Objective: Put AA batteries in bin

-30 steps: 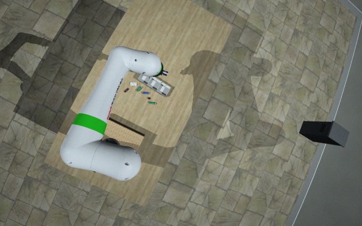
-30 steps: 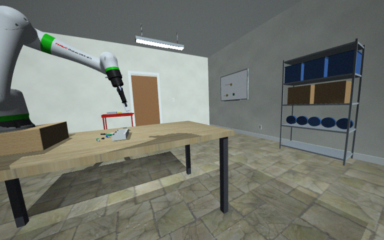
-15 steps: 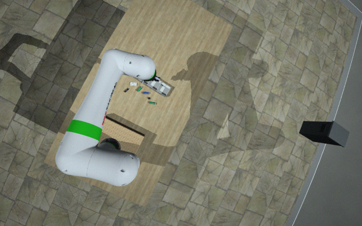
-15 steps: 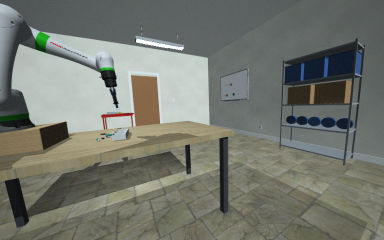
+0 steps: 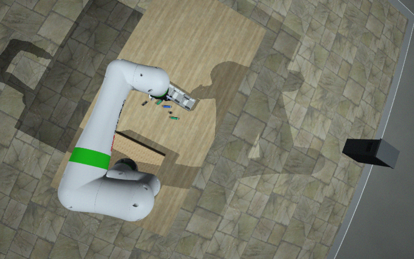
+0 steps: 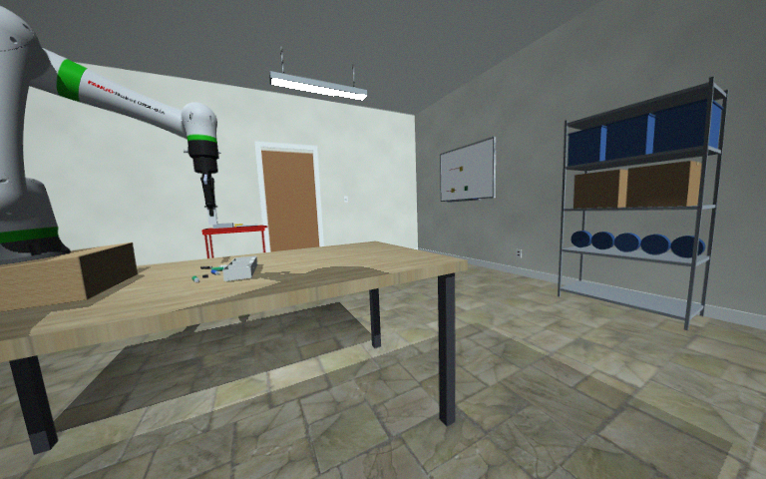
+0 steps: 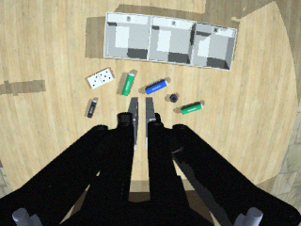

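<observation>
A grey row of three open bins (image 7: 171, 40) stands on the wooden table; its letters are too small to read. In front of it lie a green battery (image 7: 128, 83), a blue battery (image 7: 157, 87) and a second green battery (image 7: 192, 108). A small black round piece (image 7: 172, 97), a thin dark piece (image 7: 93, 107) and a white card-like piece (image 7: 101, 78) lie among them. My gripper (image 7: 141, 108) hangs high above these loose things, pointing straight down, open and empty. The side view shows the gripper (image 6: 210, 212) well above the bins (image 6: 239, 268). From above, the bins (image 5: 182, 98) lie just right of my wrist.
The wooden block (image 6: 67, 276) that carries my base stands at the table's near left. The table's right edge (image 5: 215, 116) is well away from the bins. A black box (image 5: 371, 151) stands on the floor far to the right.
</observation>
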`<act>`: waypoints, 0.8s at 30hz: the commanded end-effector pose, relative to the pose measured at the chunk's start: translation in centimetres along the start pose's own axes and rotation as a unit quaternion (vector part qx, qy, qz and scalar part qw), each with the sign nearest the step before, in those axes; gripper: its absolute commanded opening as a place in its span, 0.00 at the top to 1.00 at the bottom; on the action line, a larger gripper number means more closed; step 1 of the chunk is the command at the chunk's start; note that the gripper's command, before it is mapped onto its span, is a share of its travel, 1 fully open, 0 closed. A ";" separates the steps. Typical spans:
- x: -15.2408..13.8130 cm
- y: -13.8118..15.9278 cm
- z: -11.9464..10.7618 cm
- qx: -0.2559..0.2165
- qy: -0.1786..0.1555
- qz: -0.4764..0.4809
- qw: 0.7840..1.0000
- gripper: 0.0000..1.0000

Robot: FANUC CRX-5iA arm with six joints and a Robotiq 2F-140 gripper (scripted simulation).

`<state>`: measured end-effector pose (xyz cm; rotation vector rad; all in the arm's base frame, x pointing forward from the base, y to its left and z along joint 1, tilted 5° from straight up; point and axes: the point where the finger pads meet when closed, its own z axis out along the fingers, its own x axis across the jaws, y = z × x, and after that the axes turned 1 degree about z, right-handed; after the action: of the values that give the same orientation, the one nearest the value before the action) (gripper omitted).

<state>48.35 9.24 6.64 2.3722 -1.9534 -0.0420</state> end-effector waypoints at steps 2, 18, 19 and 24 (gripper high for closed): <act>-1.0 2.5 0.1 -0.007 -0.002 0.002 1.000 0.95; 1.2 0.8 2.0 -0.007 -0.002 0.044 0.999 0.95; 1.7 0.4 2.5 -0.007 -0.002 0.044 0.999 0.95; 3.9 -1.2 4.4 -0.007 -0.002 0.044 0.999 0.95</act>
<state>48.47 6.80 3.77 2.2806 -2.0442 -0.0541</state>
